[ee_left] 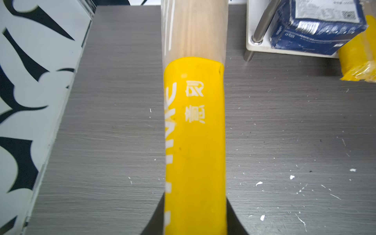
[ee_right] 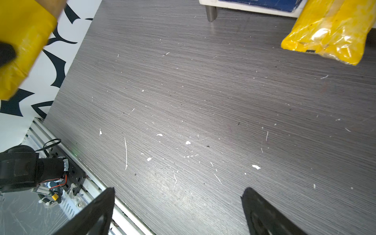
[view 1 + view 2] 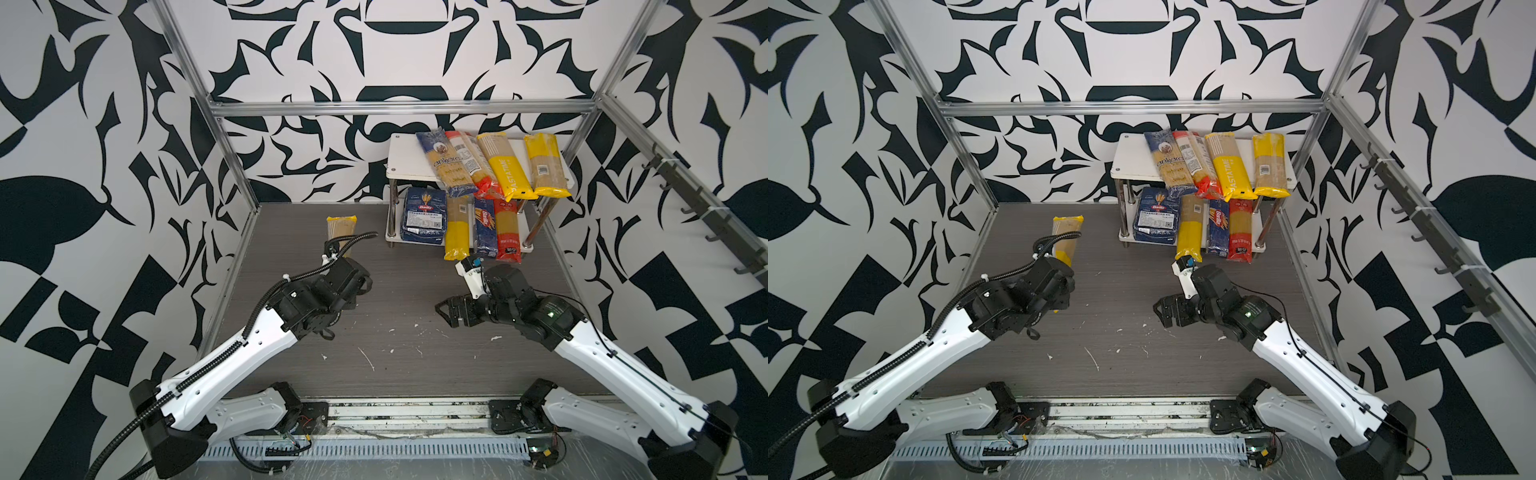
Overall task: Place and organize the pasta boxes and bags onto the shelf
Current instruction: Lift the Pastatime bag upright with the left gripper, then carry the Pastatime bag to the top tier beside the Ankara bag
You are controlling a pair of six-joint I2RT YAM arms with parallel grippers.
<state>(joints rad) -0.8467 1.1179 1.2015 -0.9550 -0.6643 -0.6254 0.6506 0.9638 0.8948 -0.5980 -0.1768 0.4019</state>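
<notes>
Your left claw (image 1: pixel 195 215) is clamped on the yellow end of a long clear spaghetti bag (image 1: pixel 194 122). The bag runs straight out from the jaws toward the back wall, left of the shelf. Right claw (image 2: pixel 177 205): jaws wide apart, empty, over the grey wood-grain desk (image 3: pixel 415 332). Two-tier white-board shelf on chrome posts (image 3: pixel 405 153): four spaghetti bags (image 3: pixel 505 170) on top; two navy Barilla boxes (image 3: pixel 422 220) and two more bags (image 3: pixel 457 228) below, ends overhanging the front. Left arm reaches forward. Right arm is elbowed, claw pointing toward the middle.
</notes>
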